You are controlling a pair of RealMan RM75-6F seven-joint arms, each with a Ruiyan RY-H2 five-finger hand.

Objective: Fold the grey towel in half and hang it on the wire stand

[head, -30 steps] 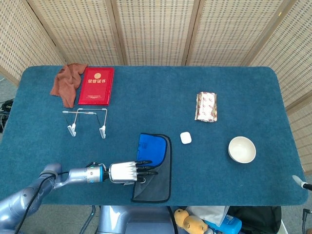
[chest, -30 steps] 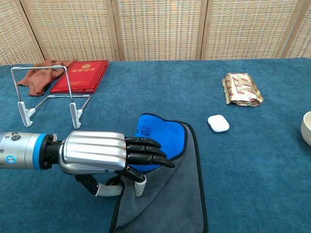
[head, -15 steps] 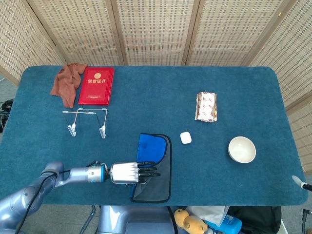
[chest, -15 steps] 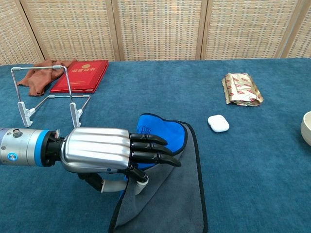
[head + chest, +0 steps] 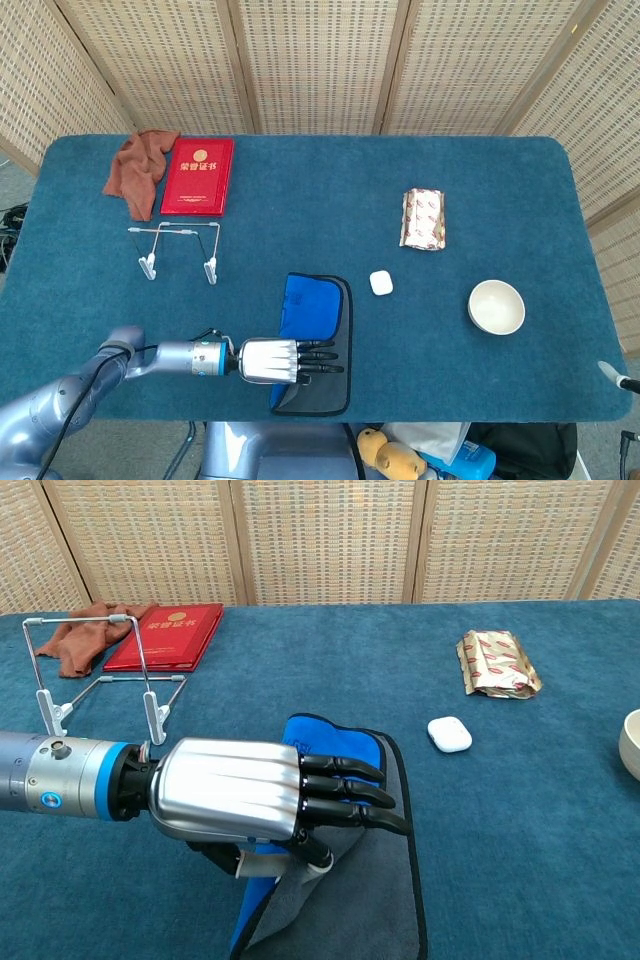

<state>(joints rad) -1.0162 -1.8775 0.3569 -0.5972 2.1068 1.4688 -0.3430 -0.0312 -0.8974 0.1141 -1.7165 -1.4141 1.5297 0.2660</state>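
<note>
The grey towel (image 5: 326, 392) with its blue side folded up lies near the table's front edge, left of centre; its grey cloth (image 5: 372, 900) fills the bottom of the chest view. My left hand (image 5: 285, 360) reaches in from the left. Its fingers (image 5: 350, 792) lie stretched over the towel, and the thumb is tucked under the towel's lifted left edge, pinching it. The wire stand (image 5: 180, 250) stands upright farther back and to the left (image 5: 95, 670), apart from the hand. A bit of my right hand shows at the head view's right edge.
A red booklet (image 5: 198, 176) and a brown cloth (image 5: 135, 170) lie behind the stand. A white earbud case (image 5: 381, 283) sits just right of the towel. A foil packet (image 5: 423, 218) and a white bowl (image 5: 496, 306) are further right.
My left hand has slid to the right, farther over the towel. The towel's left edge has lifted, and blue now shows at its near left corner.
</note>
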